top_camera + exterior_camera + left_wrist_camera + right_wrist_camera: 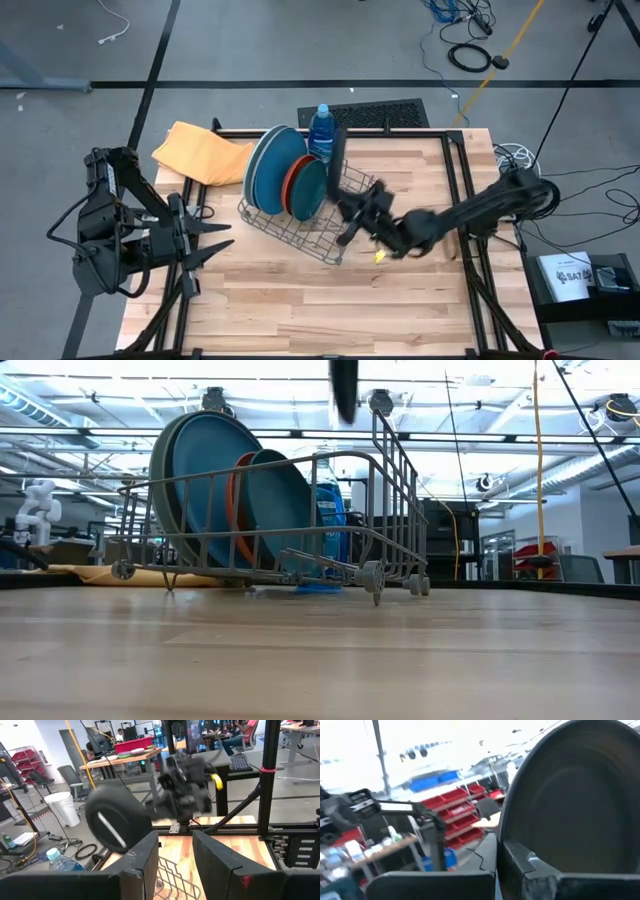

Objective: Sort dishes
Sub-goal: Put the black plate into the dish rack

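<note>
Gripping what looks like the black plate [580, 795] (edge-on), right hand [352, 212] hovers above the rack [300, 225].

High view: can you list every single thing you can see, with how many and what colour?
Table: one, light wood, under everything.
Wire rack: one, grey, middle of the table.
Large plates: at least two, grey and blue, standing in the rack.
Orange plate: one, orange, in the rack beside the large ones.
Dark teal plate: one, dark teal, in the rack beside the orange one.
Black plate: one, black, held upright above the rack.
Bottle: one, blue, behind the rack.
Cloth: one, yellow, table's far left corner.
Right gripper: shut on the black plate.
Left gripper: open, at the table's left edge.
</note>
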`<state>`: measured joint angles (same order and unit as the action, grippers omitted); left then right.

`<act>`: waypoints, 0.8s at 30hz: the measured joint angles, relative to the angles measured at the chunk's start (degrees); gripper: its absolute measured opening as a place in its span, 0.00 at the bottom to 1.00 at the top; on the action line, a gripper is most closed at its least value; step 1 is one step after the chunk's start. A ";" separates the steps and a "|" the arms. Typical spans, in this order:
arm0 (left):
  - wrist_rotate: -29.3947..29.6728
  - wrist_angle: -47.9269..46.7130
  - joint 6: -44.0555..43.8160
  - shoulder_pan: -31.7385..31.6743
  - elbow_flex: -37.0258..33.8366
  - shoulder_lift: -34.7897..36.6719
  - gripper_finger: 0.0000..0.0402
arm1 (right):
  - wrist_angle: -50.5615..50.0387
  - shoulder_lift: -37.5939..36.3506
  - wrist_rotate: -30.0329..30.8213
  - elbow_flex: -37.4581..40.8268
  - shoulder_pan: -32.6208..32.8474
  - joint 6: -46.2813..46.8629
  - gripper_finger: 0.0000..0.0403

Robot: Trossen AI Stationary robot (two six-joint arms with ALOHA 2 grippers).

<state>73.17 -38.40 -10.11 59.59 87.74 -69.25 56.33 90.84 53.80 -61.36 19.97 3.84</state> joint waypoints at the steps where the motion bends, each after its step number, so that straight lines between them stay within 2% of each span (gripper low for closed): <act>1: 0.00 -0.12 0.02 0.00 0.00 0.00 0.31 | 4.82 2.84 0.04 0.00 0.17 -0.02 0.00; 4: 0.00 -0.09 0.02 0.00 0.00 0.02 0.31 | 17.87 11.38 2.74 -1.25 0.21 -0.02 0.00; 7: 0.00 -0.16 0.02 -0.02 0.00 0.02 0.31 | 21.62 18.19 7.32 -5.35 0.28 0.03 0.00; 12: 0.02 -0.30 0.25 0.00 0.00 0.02 0.31 | 20.37 27.23 9.62 -15.57 0.30 1.14 0.00; 16: 0.02 -0.30 0.37 0.00 0.00 0.02 0.31 | 15.20 31.29 14.49 -22.89 0.47 -0.13 0.00; 24: 0.00 -0.30 0.07 0.15 0.00 0.02 0.31 | 8.38 31.92 17.79 -24.41 0.76 4.15 0.00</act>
<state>73.16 -38.70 -10.04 59.75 87.74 -69.23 64.71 122.76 71.59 -85.78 20.73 7.99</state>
